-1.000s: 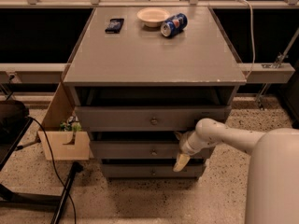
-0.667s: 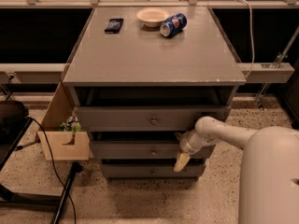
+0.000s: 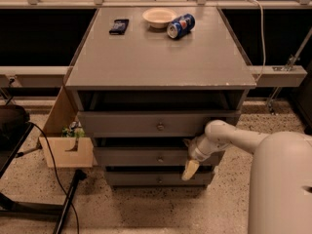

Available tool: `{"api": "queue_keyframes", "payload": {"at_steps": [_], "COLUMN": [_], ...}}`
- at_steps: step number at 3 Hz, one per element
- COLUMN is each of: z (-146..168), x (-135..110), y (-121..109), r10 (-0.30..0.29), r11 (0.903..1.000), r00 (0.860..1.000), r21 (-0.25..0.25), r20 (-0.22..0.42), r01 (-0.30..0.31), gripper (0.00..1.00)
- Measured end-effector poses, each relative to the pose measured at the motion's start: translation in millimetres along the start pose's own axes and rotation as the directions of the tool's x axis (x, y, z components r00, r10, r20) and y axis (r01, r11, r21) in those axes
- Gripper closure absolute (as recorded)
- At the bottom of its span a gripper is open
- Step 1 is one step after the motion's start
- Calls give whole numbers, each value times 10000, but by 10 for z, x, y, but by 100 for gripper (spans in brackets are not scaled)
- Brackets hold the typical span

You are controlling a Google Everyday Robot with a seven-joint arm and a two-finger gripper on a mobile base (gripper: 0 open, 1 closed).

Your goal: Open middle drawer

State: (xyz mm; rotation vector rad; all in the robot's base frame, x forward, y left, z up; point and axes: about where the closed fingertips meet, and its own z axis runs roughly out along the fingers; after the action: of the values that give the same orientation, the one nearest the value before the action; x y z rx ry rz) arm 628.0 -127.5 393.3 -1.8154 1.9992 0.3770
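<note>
- A grey wooden cabinet with a broad flat top stands on a speckled stone floor, with a pale rail running behind it.
- The gripper, with its tan tip pointing down, hangs at the right end of the cabinet's front, on a white arm that reaches in from the right. It is open.
- The middle drawer, a long grey wooden front, lies just left of the gripper. The tip overlaps its lower right corner.
- Its small round metal knob is left of the gripper, apart from it.
- The top drawer sits above the gripper and the bottom drawer below and left.
- Far above, at the back of the top, stand a white bowl, a blue can on its side and a dark flat rectangular object.
- Well left, an open wooden box rests on the floor beside a black cable.
</note>
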Motion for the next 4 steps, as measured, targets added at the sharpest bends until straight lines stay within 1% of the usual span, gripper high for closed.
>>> {"api": "queue_keyframes", "payload": {"at_steps": [1, 2, 4], "z": [-102, -194, -289], "x": [21, 40, 98], "y": [155, 269, 403], "r10": [441, 681, 928], "r11": [9965, 9917, 9852], "r00": [9987, 9967, 9940], "r21": [-698, -1064, -1392], "r20": [-251, -439, -583], "r01": [-458, -724, -1002], "gripper": [0, 0, 0]}}
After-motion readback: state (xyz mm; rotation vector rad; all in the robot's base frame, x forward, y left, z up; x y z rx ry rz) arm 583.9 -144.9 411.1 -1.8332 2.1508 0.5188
